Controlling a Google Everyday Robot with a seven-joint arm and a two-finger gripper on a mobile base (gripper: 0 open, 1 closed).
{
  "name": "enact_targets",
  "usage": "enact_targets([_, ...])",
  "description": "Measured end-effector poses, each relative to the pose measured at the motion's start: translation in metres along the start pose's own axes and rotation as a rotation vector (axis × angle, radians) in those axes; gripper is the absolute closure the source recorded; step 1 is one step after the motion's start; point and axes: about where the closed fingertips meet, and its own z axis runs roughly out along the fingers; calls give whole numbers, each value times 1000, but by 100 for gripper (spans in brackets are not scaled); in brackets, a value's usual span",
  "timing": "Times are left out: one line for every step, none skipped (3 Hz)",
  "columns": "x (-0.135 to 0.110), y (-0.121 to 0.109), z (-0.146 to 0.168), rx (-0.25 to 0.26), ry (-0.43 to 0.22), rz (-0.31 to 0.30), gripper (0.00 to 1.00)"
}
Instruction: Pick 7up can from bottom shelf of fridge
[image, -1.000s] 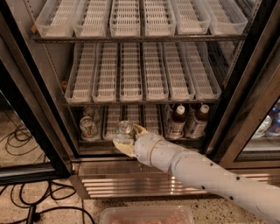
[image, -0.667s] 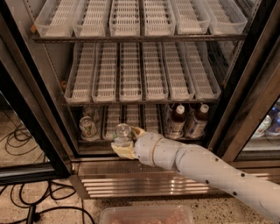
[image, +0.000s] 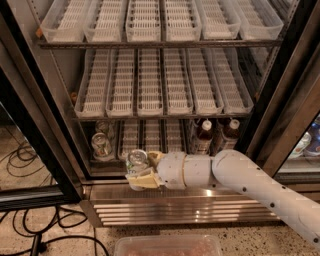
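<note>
The fridge (image: 190, 206) stands open in the camera view, with tiers of white slotted lanes. My gripper (image: 140, 169) is at the front edge of the dim bottom shelf (image: 151, 134), left of centre. It is shut on the 7up can (image: 137, 161), whose silver lid with pull tab faces up. Cream fingers (image: 144, 179) clasp the can from below and behind, and most of its body is hidden by them. The can is over the steel front rail, out of its lane.
A second silver-lidded can (image: 101, 145) stands in the bottom shelf's left lane. Two brown bottles with white caps (image: 203, 136) (image: 229, 134) stand at its right. A black door frame (image: 31, 140) is at the left, cables (image: 20, 160) are on the floor, and a clear bin (image: 170, 246) is below.
My gripper has moved a little left and outward, toward the front rail, with the can in it. The other can and the bottles have not moved.
</note>
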Motion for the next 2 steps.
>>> enact_targets([6,14,0,-55,24,-2,100])
enact_targets([6,14,0,-55,24,-2,100])
